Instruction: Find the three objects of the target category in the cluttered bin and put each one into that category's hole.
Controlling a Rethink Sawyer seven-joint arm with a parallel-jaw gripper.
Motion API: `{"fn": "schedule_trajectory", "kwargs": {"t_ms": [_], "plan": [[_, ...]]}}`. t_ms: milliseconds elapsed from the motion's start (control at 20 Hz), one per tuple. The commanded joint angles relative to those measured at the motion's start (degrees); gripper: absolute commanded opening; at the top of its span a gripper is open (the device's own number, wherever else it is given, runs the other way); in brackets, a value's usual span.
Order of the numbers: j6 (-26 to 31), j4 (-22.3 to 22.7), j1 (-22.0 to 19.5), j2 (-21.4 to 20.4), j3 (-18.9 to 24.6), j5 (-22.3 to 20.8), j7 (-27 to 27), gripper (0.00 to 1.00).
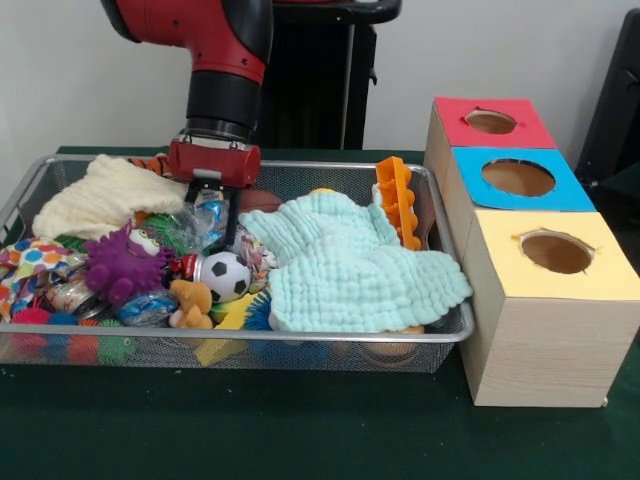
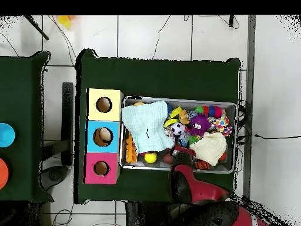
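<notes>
Gripper (image 1: pixel 215 215) lowered into the cluttered bin (image 1: pixel 445 335) beside soccer ball (image 1: pixel 224 275); grip state unclear

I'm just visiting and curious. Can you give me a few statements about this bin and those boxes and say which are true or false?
1. The gripper reaches into the bin. True.
2. The blue box stands between the red box and the yellow box. True.
3. A pale green cloth hangs over the boxes. False: it lies in the bin.
4. The soccer ball sits in the blue box's hole. False: it is in the bin.
</notes>
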Motion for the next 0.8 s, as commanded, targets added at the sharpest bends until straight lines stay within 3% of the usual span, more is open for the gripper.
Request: {"fn": "schedule_trajectory", "kwargs": {"t_ms": [50,800], "plan": [[-1.72,-6.05,1.23,3.99,1.54,3.01,9.41,0.00],[3.06,0.00,4.42,-5.02,1.29,3.82,10.56,0.00]]}}
